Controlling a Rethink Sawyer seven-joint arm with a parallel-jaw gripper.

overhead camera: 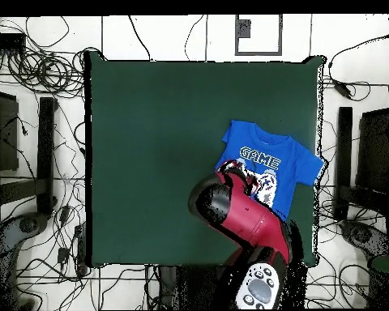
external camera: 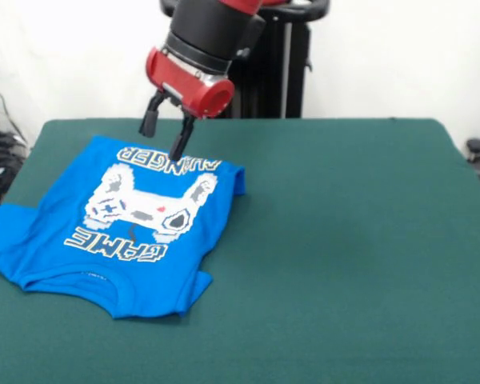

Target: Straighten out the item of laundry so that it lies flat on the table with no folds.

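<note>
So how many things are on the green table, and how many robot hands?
Blue T-shirt: 1
Robot hand: 1, open, above the shirt's lettering
Green table: 1
Total: 3

Soft matt cloth T-shirt [external camera: 136, 232] lies on the table [external camera: 344, 240] of matt felt-like green; the claw's [external camera: 166, 132] red housing looks glossy plastic.

The arm [external camera: 212, 32] is a thick black cylinder with a red shell near its top, ending in a glossy red wrist housing [external camera: 188, 80] with a round end cap. Beneath it the tool [external camera: 166, 136] carries two slim black fingers [external camera: 181, 138], set apart. From overhead, the base [overhead camera: 260, 287] shows a grey-white panel with dark buttons.
</note>
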